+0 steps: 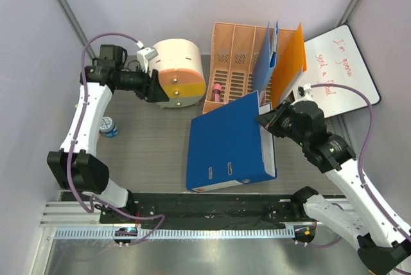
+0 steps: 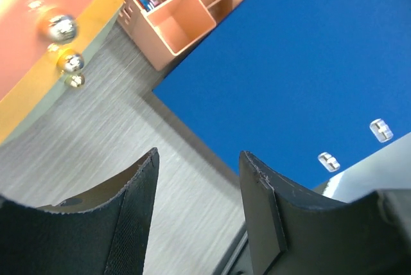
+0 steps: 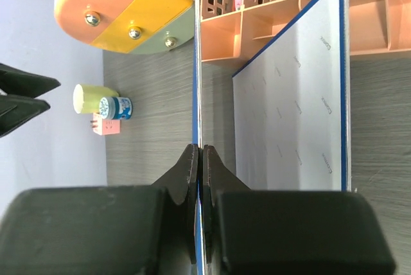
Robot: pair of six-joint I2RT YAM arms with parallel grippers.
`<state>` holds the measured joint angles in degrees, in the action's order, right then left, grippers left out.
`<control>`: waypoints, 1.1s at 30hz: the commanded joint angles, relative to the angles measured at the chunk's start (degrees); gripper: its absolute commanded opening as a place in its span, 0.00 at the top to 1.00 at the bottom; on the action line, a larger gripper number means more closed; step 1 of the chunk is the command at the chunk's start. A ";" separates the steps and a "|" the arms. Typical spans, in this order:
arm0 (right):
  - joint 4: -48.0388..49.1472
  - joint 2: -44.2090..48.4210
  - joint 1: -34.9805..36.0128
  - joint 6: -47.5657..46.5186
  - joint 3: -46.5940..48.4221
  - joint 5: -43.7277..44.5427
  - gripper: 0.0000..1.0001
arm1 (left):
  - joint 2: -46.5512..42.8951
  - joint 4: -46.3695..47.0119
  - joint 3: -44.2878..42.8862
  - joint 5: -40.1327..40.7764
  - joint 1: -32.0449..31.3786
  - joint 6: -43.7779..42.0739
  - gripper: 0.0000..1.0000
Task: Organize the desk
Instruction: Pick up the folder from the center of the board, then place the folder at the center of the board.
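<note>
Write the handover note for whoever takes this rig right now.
Left gripper: open, empty, beside the round drawer box.
Right gripper: shut on a cover edge of the blue binder.
The binder is held tilted over the desk in front of the peach file rack.
Done: a blue folder and an orange folder stand in the rack.
Left: probably stow the binder. A small bottle sits loose at the left, and the whiteboard is at the far right.

Blue binder, peach file rack, grey wood-grain desk
</note>
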<state>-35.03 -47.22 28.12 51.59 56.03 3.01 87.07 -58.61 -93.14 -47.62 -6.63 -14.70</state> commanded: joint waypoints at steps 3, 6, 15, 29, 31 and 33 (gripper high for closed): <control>1.20 4.59 -0.87 5.79 -2.41 -0.81 0.99 | 2.32 -2.56 -0.90 -10.22 3.29 1.78 0.47; 1.36 8.18 -0.87 11.32 -8.29 -2.03 0.99 | 1.88 -2.39 -0.64 -11.18 3.29 1.78 0.47; 14.01 18.11 -0.87 19.23 -13.31 -3.37 0.99 | 3.63 -7.75 -2.92 -24.78 5.40 -1.21 0.39; 13.48 22.35 -0.87 25.04 -12.61 0.08 0.99 | 13.48 -36.49 1.11 -31.22 8.21 -31.61 0.44; 15.60 22.26 -0.87 25.75 -12.70 -0.28 0.99 | 13.66 -36.58 3.48 -31.48 8.21 -32.93 0.43; 16.30 21.22 -0.87 25.58 -10.00 -0.28 0.99 | 12.87 -36.58 4.37 -30.97 7.17 -33.82 0.38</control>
<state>-29.54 -25.80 27.38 72.31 42.26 2.33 101.95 -76.16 -89.23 -76.27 1.41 -42.48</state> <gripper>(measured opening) 0.059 0.571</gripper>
